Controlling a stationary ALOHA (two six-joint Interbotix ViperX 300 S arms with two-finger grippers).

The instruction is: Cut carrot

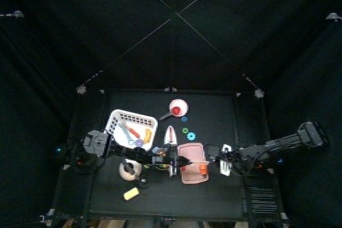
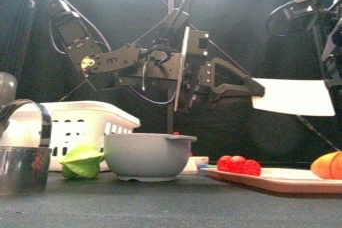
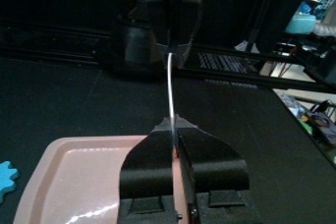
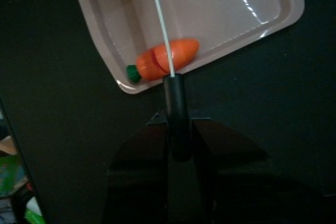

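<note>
Your left hand [image 3: 172, 135] is clamped on the knife [image 3: 174, 81], its blade lined up over the carrot [image 4: 168, 58]. The cut looks unstarted; next, let go of the blade with your left hand, leaving the knife to your right.

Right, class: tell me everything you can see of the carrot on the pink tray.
The carrot is short and orange with a green stub at one end, smooth like plastic. It lies on its side near a corner of the pink tray, resting on the tray's floor, apparently in one piece. The knife hangs above it without touching.
</note>
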